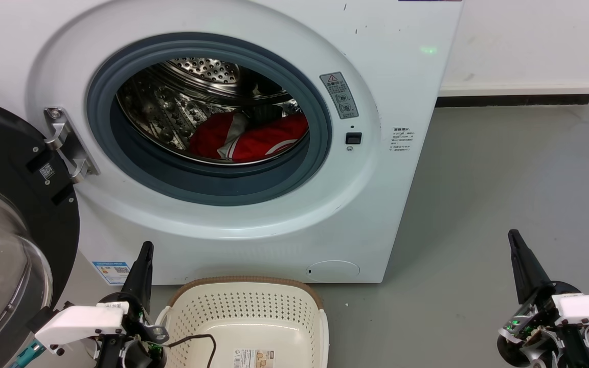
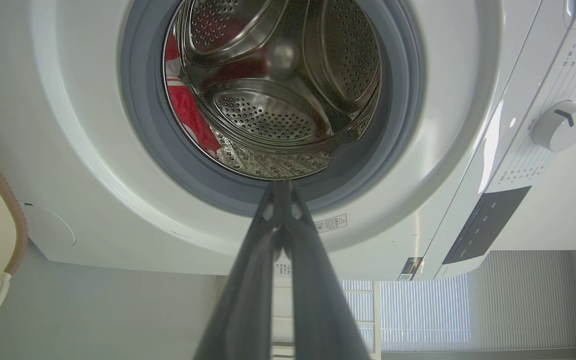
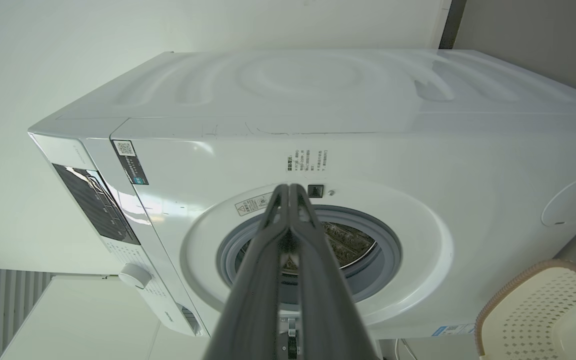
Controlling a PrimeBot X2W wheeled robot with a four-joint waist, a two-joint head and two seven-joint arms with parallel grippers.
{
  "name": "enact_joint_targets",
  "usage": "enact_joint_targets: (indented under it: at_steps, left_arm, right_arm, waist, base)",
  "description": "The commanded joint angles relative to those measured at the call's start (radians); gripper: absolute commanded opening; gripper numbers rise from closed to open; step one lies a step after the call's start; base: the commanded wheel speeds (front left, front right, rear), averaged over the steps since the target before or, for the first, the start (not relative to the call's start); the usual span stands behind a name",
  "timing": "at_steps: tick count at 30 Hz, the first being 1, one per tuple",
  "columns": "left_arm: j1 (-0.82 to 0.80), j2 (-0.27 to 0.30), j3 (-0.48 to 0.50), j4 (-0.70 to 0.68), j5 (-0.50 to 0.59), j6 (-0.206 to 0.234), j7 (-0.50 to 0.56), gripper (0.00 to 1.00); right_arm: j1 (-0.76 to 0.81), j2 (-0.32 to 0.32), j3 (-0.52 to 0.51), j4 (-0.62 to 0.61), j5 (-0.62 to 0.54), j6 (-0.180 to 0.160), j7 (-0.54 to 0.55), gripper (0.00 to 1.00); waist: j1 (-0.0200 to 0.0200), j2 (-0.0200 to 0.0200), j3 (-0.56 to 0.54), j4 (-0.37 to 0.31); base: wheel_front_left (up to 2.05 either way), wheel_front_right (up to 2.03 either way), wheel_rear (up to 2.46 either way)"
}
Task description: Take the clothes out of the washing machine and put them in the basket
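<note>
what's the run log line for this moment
door open | clothes in drum | basket by machine | left gripper shut | right gripper shut

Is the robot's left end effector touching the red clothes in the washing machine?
Apart. The head view shows the left end effector down beside the basket, while the clothes lie up inside the washing machine.

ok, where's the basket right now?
Head view, bottom centre: the basket sits on the floor directly in front of the washing machine, just to the right of the left gripper.
</note>
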Motion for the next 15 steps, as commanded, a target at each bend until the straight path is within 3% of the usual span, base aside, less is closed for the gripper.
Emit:
enact_joint_targets:
  at_steps: [1,15]
  left_arm:
    - [-0.006,-0.002,0.002,0.0,0.001,-0.004,0.001,0.0]
    - [-0.006,-0.002,0.002,0.0,0.001,-0.004,0.001,0.0]
  right_arm:
    - [-0.012,0.004,0.0,0.001,-0.005,0.0,0.0,0.0]
    - [-0.012,0.004,0.001,0.001,-0.004,0.0,0.0,0.0]
  waist:
    - [0.0,0.0,0.0,0.0]
    - [0.0,0.0,0.0,0.0]
  base:
    - [0.0,0.0,0.0]
    - [0.0,0.0,0.0]
